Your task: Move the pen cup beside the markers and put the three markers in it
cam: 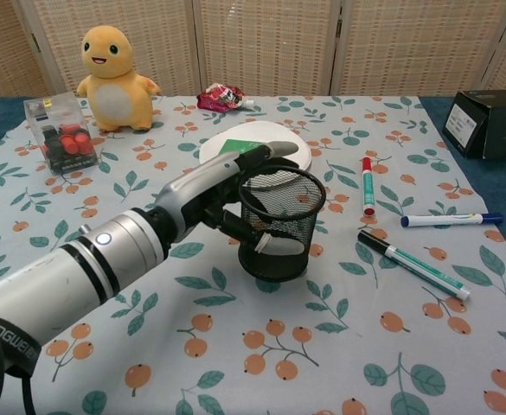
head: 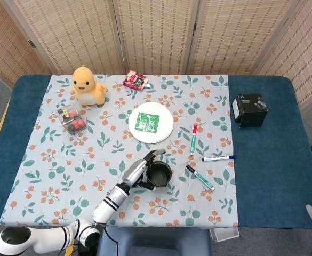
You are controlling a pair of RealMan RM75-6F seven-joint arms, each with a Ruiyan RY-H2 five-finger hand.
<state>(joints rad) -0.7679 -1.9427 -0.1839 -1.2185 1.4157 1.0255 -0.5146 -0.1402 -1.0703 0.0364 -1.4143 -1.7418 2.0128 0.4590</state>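
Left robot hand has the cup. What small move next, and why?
Probably set the cup down, let go and draw the left robot hand back: the pen cup is still held up off the table beside the green marker, and none of the markers is in it yet.

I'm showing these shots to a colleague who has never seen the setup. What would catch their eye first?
First, the left robot hand gripping the black mesh pen cup at the near middle of the floral cloth, with three markers lying loose to its right. Next, the yellow plush toy at the far left corner, and the white plate just beyond the cup.
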